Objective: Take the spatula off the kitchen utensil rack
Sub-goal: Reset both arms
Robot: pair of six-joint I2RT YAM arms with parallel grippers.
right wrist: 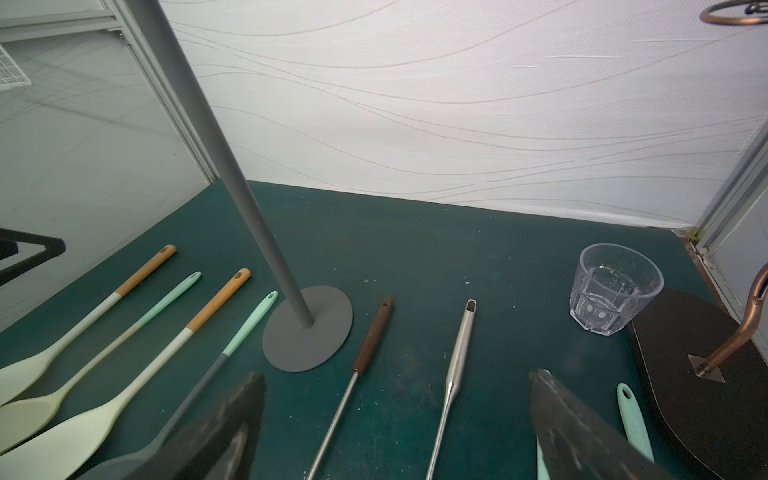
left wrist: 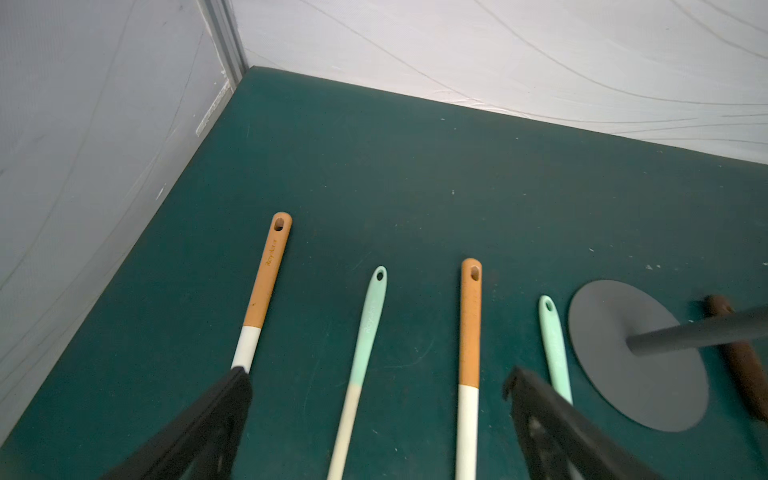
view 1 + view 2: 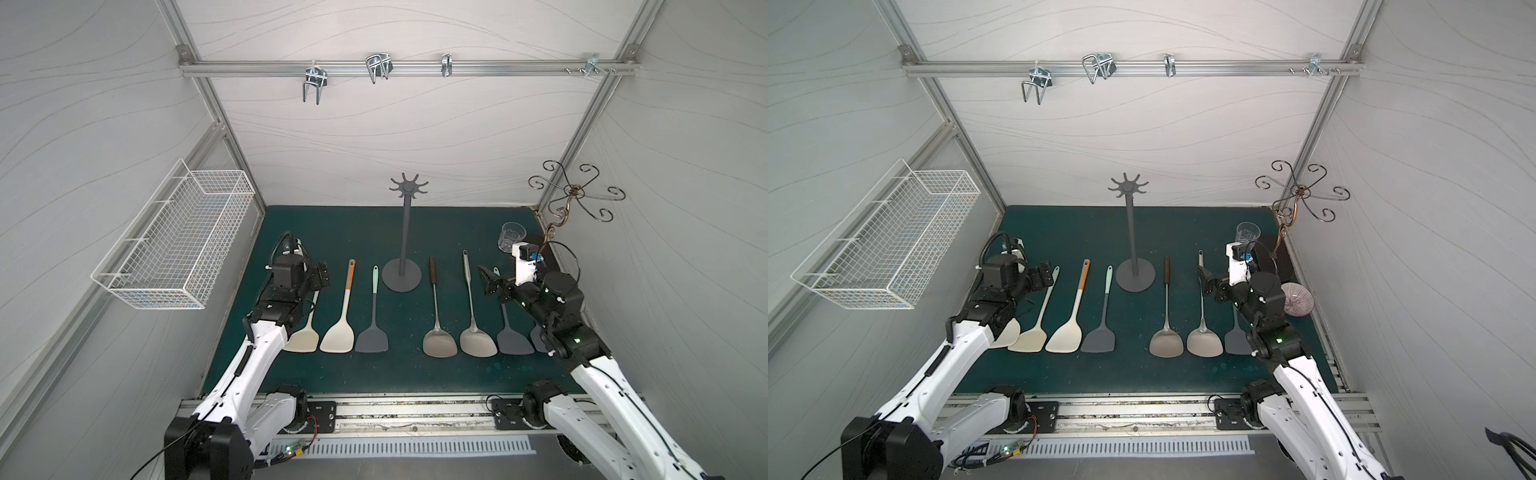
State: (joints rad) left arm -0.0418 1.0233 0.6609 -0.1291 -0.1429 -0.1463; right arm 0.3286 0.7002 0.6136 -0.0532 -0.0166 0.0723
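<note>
The dark grey kitchen utensil rack (image 3: 406,232) (image 3: 1131,232) stands upright at the middle of the green mat; nothing hangs on its crown of hooks (image 3: 408,189). Several spatulas lie flat in a row on both sides of its disc base (image 2: 602,324) (image 1: 307,345), among them a cream one with an orange handle (image 3: 343,316) and a steel one with a brown handle (image 3: 437,324). My left gripper (image 3: 322,276) (image 2: 378,374) hovers open over the left handles. My right gripper (image 3: 488,282) (image 1: 399,376) hovers open over the steel handles, holding nothing.
A white wire basket (image 3: 174,245) hangs on the left wall. A copper scrolled stand (image 3: 575,191) on a dark base (image 1: 685,374) and a clear glass (image 3: 510,237) fill the back right corner. A striped bowl (image 3: 1296,299) sits behind my right arm. Metal hooks (image 3: 316,81) hang on the overhead rail.
</note>
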